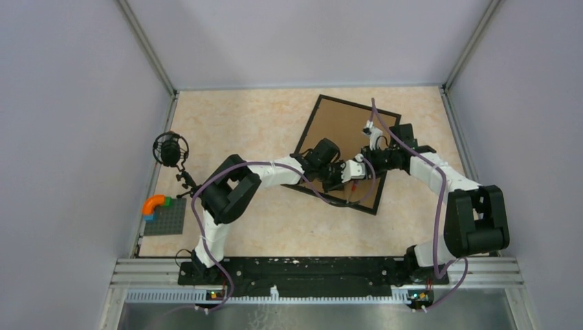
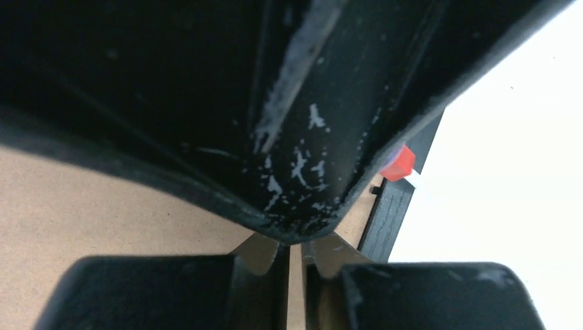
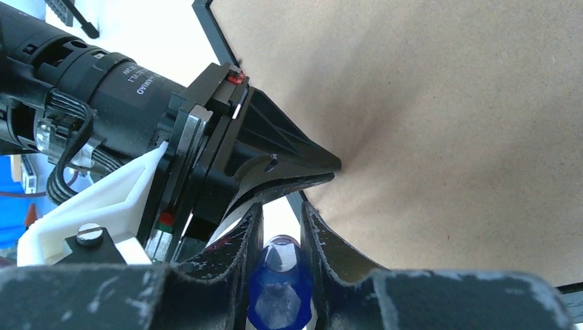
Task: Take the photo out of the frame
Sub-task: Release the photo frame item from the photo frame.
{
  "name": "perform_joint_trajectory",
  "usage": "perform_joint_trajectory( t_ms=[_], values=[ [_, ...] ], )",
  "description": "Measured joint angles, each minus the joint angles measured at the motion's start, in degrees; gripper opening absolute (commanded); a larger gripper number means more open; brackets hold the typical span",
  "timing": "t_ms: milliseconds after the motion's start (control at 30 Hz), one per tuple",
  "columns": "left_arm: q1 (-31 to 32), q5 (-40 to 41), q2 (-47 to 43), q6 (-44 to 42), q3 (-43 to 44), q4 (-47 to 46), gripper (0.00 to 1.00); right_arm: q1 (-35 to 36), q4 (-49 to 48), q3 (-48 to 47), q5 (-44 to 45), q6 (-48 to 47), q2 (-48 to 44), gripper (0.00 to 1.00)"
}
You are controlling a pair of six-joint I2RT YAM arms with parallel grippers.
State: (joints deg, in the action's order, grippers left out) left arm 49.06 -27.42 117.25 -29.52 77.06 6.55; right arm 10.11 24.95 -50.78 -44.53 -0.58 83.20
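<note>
Brown board back up: frame [image 1: 340, 122] lies skewed on far side of bench [image 1: 240, 124], right of middle. Left hand [image 3: 332, 170] over its near part, fingers pinched almost together, tips on board. Right hand [image 3: 275, 214] just beside, nearly tip to tip with left, clenched round blue tool [image 3: 278, 285]. Well apart at bench's left edge: grey brick plate [image 1: 165, 218], orange piece on its corner.

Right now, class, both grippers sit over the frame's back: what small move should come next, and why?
Probably the right gripper should ease its blue-handled tool to the black rim of the frame and lever the brown board up. The board sits in the frame, no photo shows, and the shut left gripper touches the board with its tips.
</note>
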Motion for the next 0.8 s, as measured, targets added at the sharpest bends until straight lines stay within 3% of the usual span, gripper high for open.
perform_joint_trajectory(
  t_ms=[133, 233, 467, 600, 800],
  values=[
    [-0.50, 0.39, -1.16, -0.39, -1.38, -0.81, 0.41, -0.26, 1.79, -1.81, -0.72, 0.20, 0.66, 0.00],
    [-2.62, 0.98, -4.37, -0.61, -5.11, -0.15, 0.49, -1.25, 3.56, -4.57, -2.82, -0.07, 1.33, 0.00],
    [-5.64, -3.80, -10.60, -4.90, -6.43, 5.95, 0.53, -2.43, 3.41, -7.82, -4.61, -0.26, 3.23, 0.00],
    [-8.09, -9.20, -13.60, -14.12, -7.61, 12.39, 0.53, -1.95, 2.01, -7.85, -4.79, 1.53, 5.05, 0.00],
    [-10.36, -9.81, -15.19, -27.36, -12.35, 20.41, 0.53, -0.09, 0.48, -8.44, -4.22, 2.60, 7.48, 0.00]
  ],
)
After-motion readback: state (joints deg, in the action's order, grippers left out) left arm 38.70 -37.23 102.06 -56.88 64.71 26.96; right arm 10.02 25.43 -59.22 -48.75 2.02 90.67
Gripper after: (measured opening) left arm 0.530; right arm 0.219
